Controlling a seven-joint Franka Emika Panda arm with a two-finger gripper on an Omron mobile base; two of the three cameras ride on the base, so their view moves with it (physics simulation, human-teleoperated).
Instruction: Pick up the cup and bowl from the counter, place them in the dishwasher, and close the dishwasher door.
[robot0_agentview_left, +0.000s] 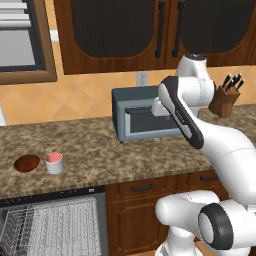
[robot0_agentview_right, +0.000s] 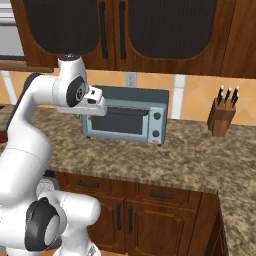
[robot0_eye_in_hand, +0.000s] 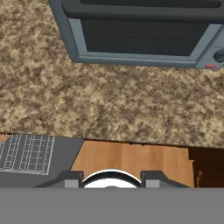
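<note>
**Ana:** Nearest the base cameras is the arm's own white bulk, and just past it, low in the left base view, the dishwasher (robot0_agentview_left: 55, 225) stands open with its white wire rack showing. How far along does the task look?

**Ben:** By his reading it has barely begun. The rack looks bare as far as it shows. Up on the counter (robot0_agentview_left: 150, 155), the cup (robot0_agentview_left: 54, 162) sits upright just beside the bowl (robot0_agentview_left: 27, 162), whether touching or a little apart he cannot tell, both close to the front edge and above the open machine.

**Ana:** And the gripper (robot0_eye_in_hand: 111, 183)?

**Ben:** It hangs over the counter in front of the toaster oven (robot0_agentview_left: 142, 120), well to the right of both dishes. The finger tips barely rise into the hand view, standing apart with nothing between them, neither wide nor closed. It holds nothing.

**Ana:** So which step is in hand?

**Ben:** The reach for the first dish, he judges. The hand must swing left along the counter, come down over the cup, likely opening wider to straddle its rim.

**Ana:** Anything farther back?

**Ben:** A knife block (robot0_agentview_right: 221, 117) near the wall, then dark cabinets above. Neither lies in the path.
</note>
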